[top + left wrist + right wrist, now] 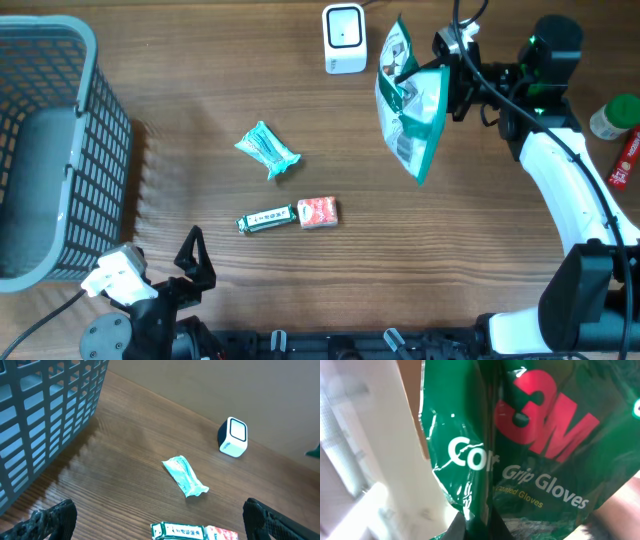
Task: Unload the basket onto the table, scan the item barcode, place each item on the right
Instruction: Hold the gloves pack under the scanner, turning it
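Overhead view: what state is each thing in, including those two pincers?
Right pincer: shut on the glove packet.
Glove packet: held up, hanging close to the scanner.
Left pincer: open, holding nothing.
Scanner: upright on the table.
Teal packet: lying loose on the table.
Green stick pack: lying flat, next to the red packet.
Red packet: lying flat.
Basket: upright at the table's left.

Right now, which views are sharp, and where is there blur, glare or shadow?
Overhead: sharp; the basket throws a soft shadow onto the table. Left wrist: the scanner and teal wrapper are sharp, its own fingers at the bottom corners sharp too. Right wrist: the glove packet shows glints on its creases; the white strip on the left is out of focus.
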{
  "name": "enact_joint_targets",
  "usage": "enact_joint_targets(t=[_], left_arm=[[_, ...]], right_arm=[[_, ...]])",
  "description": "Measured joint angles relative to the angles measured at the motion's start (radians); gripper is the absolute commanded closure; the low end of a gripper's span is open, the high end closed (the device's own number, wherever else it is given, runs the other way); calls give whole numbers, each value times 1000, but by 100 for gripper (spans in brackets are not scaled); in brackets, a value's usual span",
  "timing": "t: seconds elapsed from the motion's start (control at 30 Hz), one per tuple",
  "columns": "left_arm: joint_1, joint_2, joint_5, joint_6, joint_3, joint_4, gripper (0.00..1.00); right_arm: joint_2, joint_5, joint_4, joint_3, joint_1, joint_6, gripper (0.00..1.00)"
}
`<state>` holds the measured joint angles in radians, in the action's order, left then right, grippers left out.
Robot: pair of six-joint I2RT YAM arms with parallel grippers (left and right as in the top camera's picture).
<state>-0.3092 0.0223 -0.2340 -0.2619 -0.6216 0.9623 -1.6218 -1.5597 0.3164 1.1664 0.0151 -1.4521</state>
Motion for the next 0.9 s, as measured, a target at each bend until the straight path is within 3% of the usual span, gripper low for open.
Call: enact_joint_targets(t=[0.1, 0.23, 0.43, 0.6, 0.8, 0.9], left_arm=[[0, 0, 0, 0, 0, 0, 0], [0, 0, 0, 0, 0, 0, 0], [0, 0, 0, 0, 0, 0, 0], [0, 0, 0, 0, 0, 0, 0], [0, 0, 0, 0, 0, 0, 0], [0, 0, 0, 0, 0, 0, 0]], right_arm=[[0, 8, -5, 0, -2, 241, 96], [0, 178, -82, 0, -32, 369, 96], [-2, 721, -655, 0, -49, 486, 96], [-2, 1102, -756, 0, -53, 440, 95], [-25, 1467, -635, 33, -140, 259, 95], [-149, 1586, -614, 176, -202, 237, 95]])
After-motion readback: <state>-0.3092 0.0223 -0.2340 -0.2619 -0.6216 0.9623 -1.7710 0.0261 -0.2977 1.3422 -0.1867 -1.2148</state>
